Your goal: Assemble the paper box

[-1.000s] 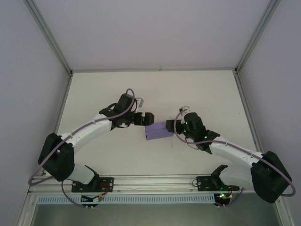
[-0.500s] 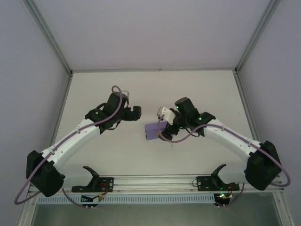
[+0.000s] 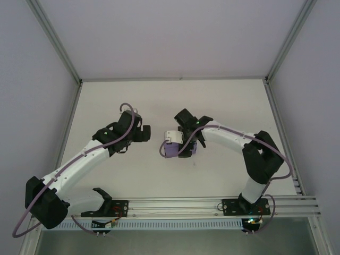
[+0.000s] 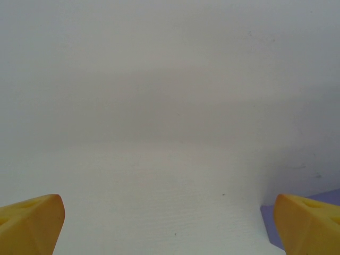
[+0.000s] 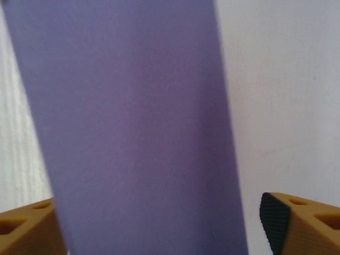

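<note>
White table (image 3: pixel 106 101) open around paper box (image 3: pixel 171 151), right jaws wide astride its edges, left jaws wide, nearby.

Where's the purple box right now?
From above, the purple box is in the middle of the table, under the right gripper, with the left gripper apart on its left.

paper box (image 5: pixel 133 133): no words or numbers can be read on it.
table (image 3: pixel 159 175): no words, labels or signs can be read on it.
</note>
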You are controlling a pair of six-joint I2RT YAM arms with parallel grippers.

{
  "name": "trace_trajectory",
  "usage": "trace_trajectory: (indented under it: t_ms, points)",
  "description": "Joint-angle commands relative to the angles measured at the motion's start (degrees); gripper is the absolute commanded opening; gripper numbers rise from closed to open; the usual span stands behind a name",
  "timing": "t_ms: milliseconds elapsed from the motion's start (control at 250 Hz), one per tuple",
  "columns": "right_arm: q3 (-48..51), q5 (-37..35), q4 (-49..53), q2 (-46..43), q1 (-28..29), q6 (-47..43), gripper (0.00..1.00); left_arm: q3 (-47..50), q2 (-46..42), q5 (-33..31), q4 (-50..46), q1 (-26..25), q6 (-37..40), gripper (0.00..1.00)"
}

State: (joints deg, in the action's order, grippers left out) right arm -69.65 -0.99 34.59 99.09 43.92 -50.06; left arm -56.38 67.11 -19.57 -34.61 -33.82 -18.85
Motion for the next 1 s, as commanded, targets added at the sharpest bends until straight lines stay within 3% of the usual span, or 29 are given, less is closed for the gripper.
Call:
trace_trajectory:
  t_ms: [0, 164, 339, 431, 527, 635, 727, 854, 998]
  points:
    - [-2.4, -6.7, -0.6, 1.7, 1.3, 0.4, 0.81, 0.4, -1.0, -1.9, -1.9, 0.4, -0.9, 1.00]
    - [0.1, -17.0, -11.1, 2.1, 2.2, -0.3, 0.64, 0.1, -1.7, -2.8, -2.6, 0.5, -0.9, 1.00]
    - [4.0, -27.5, -27.0, 3.2, 2.3, -6.8, 0.62, 0.9, -2.4, -5.1, -2.7, 0.5, -1.7, 1.00]
    - [6.3, -33.2, -37.9, 5.1, 2.3, -10.9, 0.65, 1.2, -2.4, -6.4, -2.8, 0.5, -2.3, 1.00]
    - [8.3, -35.9, -42.1, 5.9, 2.9, -12.1, 0.66, 2.1, -2.4, -7.3, -1.8, 0.5, -2.7, 1.00]
    - [10.4, -34.2, -36.7, 4.1, 4.6, -7.6, 0.73, 2.2, -2.1, -7.3, -1.2, 0.5, -2.7, 1.00]
    - [10.3, -32.4, -25.0, 1.5, 6.8, 0.4, 0.80, 1.9, -1.9, -7.8, -2.0, 0.4, -2.2, 1.00]
    - [11.9, -27.8, -15.0, -2.9, 9.1, 9.8, 1.00, 2.1, -2.2, -7.8, -1.5, 0.6, -2.2, 1.00]
    - [12.5, -22.4, -6.8, -7.3, 10.1, 18.0, 1.00, 2.2, -2.2, -6.6, -0.5, 0.8, -1.9, 1.00]
